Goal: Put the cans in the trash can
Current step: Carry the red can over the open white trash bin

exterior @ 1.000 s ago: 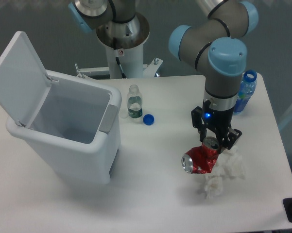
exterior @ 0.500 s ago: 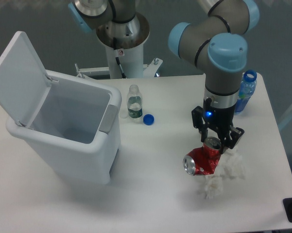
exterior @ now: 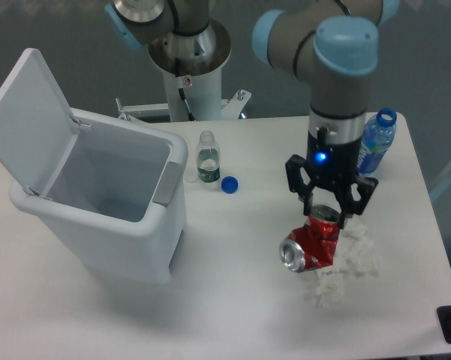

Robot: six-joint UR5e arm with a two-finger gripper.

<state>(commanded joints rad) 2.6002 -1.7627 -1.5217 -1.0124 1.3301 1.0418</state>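
Hanging beneath the gripper (exterior: 326, 216), a dented red can (exterior: 312, 242) is clamped at its upper silver end, long axis slanting down-left above the table (exterior: 240, 300). Well off to the left stands the white trash can (exterior: 97, 202), lid raised.

A white bench (exterior: 233, 307) fills most of the view under even, soft light; behind its far edge a dull grey-green floor (exterior: 60, 45) runs back, with a white pedestal (exterior: 191, 90) standing there
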